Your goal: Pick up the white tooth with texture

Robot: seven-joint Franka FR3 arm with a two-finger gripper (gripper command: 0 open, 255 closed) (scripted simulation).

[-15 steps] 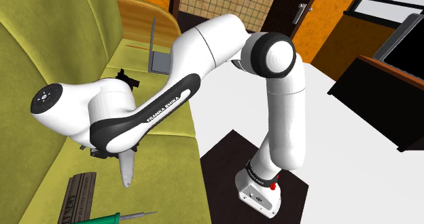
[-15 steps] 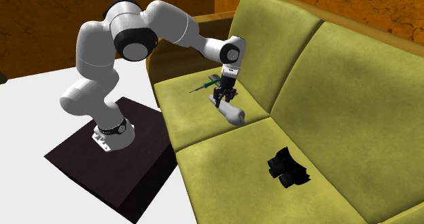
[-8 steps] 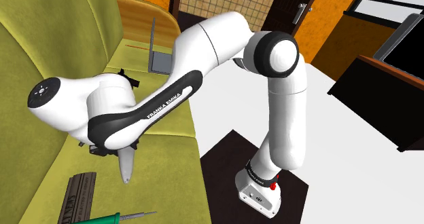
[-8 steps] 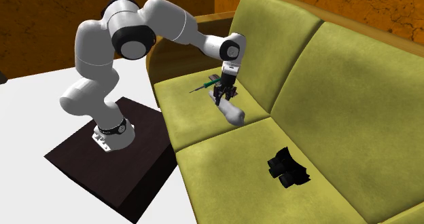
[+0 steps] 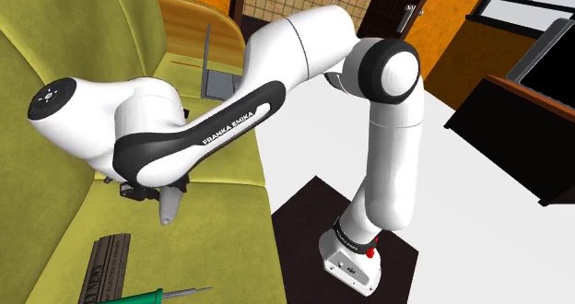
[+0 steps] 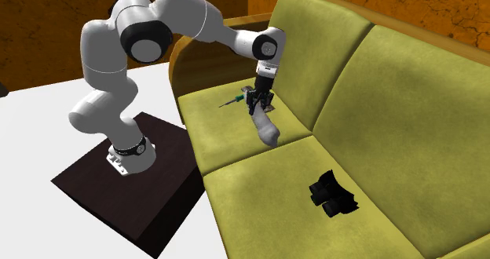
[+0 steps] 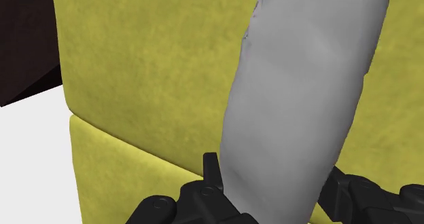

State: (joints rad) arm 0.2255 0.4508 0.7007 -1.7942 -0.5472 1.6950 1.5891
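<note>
Olive-yellow sofa [image 6: 377,100] carries everything, no desk in play. White arm [image 5: 304,44] reaches from its dark stand [image 6: 126,191] over the sofa's seat cushion, near the backrest.

Grey-white tooth [image 6: 267,130] is long and tapered. It hangs below the hand [image 6: 260,108], tip pointing down at the cushion. We can't tell from the second exterior view whether the tip touches the fabric. In the shoulder view the tooth [image 5: 169,205] looks just above the seat.

Wrist view: the hand [image 7: 275,189] is clenched on the tooth [image 7: 299,107], black fingers [image 7: 210,182] pressing on both sides at one end.

We judge the grasp is made and the step in hand is the lift. To do it well:
- go straight up, slowly;
- the grip sits at one end, so the long body could pivot or swing between the pads;
- the clasp should not loosen, since the surface looks smooth and rounded;
- stay off the backrest;
- no sideways sweep toward the green-handled tool [image 5: 138,298] or the dark ridged block [image 5: 106,261] lying near on the same cushion.

Black object [image 6: 332,195] on the next cushion is well apart, so no concern.
</note>
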